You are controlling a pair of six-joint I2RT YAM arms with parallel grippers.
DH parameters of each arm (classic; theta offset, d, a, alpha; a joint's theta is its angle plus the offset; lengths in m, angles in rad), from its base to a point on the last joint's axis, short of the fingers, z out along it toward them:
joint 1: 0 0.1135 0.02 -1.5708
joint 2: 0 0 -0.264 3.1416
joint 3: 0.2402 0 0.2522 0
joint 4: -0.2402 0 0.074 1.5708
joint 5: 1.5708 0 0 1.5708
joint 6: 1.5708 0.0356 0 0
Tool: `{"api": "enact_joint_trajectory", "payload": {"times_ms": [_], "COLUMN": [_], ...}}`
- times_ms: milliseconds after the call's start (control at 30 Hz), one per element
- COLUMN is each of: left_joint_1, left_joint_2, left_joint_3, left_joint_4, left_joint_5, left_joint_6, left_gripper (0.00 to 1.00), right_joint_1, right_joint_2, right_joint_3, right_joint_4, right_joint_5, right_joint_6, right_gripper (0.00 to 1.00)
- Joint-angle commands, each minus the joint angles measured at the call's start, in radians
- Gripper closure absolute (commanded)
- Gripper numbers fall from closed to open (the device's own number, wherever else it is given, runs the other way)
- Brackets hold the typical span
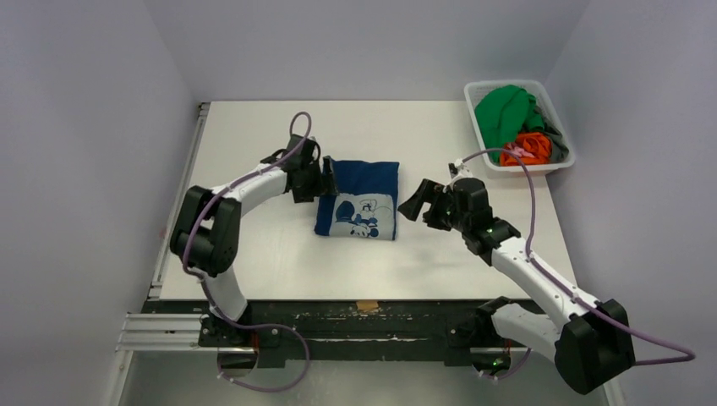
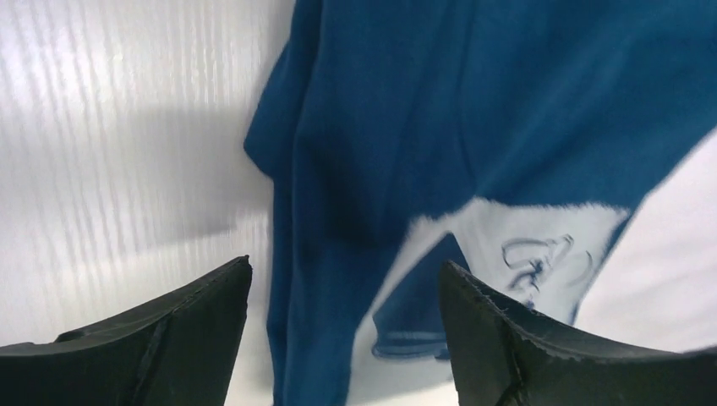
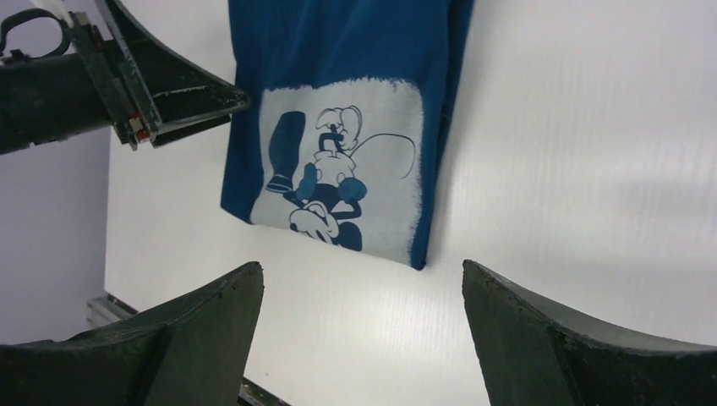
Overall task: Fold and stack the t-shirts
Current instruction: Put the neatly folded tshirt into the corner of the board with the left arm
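The navy blue t-shirt (image 1: pixel 358 198) lies folded into a rectangle mid-table, its white cartoon-mouse print facing up at the near end. It also shows in the left wrist view (image 2: pixel 473 118) and the right wrist view (image 3: pixel 338 127). My left gripper (image 1: pixel 328 179) is open and empty, right at the shirt's left edge. My right gripper (image 1: pixel 416 203) is open and empty, just right of the shirt and apart from it. The green t-shirt (image 1: pixel 502 112), orange t-shirt (image 1: pixel 529 149) and dark grey t-shirt (image 1: pixel 554 134) lie bunched in the basket.
The white slotted basket (image 1: pixel 561 162) stands at the table's back right corner. The left gripper (image 3: pixel 182 106) shows in the right wrist view, beside the shirt. Grey walls enclose the table on three sides. A metal rail runs along the near edge.
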Motion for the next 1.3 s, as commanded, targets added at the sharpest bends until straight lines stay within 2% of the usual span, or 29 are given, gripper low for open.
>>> {"api": "enact_joint_trajectory", "payload": {"times_ms": [0, 100, 167, 267, 300, 500, 633, 800, 1000, 1100, 1200, 1267], "left_joint_1": [0.007, 0.007, 0.006, 0.004, 0.003, 0.02, 0.074, 0.195, 0.353, 0.44, 0.487, 0.526], "left_joint_2": [0.161, 0.236, 0.274, 0.289, 0.291, 0.31, 0.386, 0.487, 0.603, 0.689, 0.729, 0.748], "left_joint_3": [0.1, 0.148, 0.177, 0.225, 0.251, 0.471, 0.662, 0.857, 1.071, 1.219, 1.248, 1.292], "left_joint_4": [-0.047, -0.064, -0.065, -0.095, -0.124, -0.347, -0.455, -0.526, -0.504, -0.536, -0.473, -0.478], "left_joint_5": [0.052, 0.064, 0.096, 0.063, 0.031, -0.321, -0.494, -0.542, -0.522, -0.519, -0.523, -0.46], "left_joint_6": [0.045, 0.035, 0.031, 0.031, 0.036, 0.154, 0.281, 0.351, 0.437, 0.428, 0.427, 0.374], "left_gripper": [0.27, 0.43, 0.61, 0.96, 1.0, 1.0, 1.0, 1.0, 1.0, 1.0, 1.0, 1.0], "right_joint_1": [-0.002, -0.002, -0.001, -0.002, -0.002, -0.001, -0.001, -0.002, -0.002, -0.002, -0.002, -0.003], "right_joint_2": [-0.053, -0.063, -0.058, -0.042, -0.036, -0.039, -0.065, -0.124, -0.157, -0.159, -0.15, -0.132], "right_joint_3": [-0.014, -0.02, -0.021, -0.022, -0.021, -0.037, -0.045, -0.074, -0.096, -0.095, -0.103, -0.103], "right_joint_4": [-0.101, -0.109, -0.104, -0.093, -0.091, -0.085, -0.085, -0.069, -0.076, -0.086, -0.079, -0.076], "right_joint_5": [0.096, 0.095, 0.088, 0.074, 0.069, 0.113, 0.183, 0.257, 0.352, 0.412, 0.464, 0.484], "right_joint_6": [-0.038, -0.044, -0.047, -0.051, -0.053, -0.08, -0.102, -0.114, -0.131, -0.136, -0.118, -0.114], "right_gripper": [0.13, 0.13, 0.13, 0.13, 0.13, 0.13, 0.13, 0.12, 0.11, 0.08, 0.01, 0.01]}}
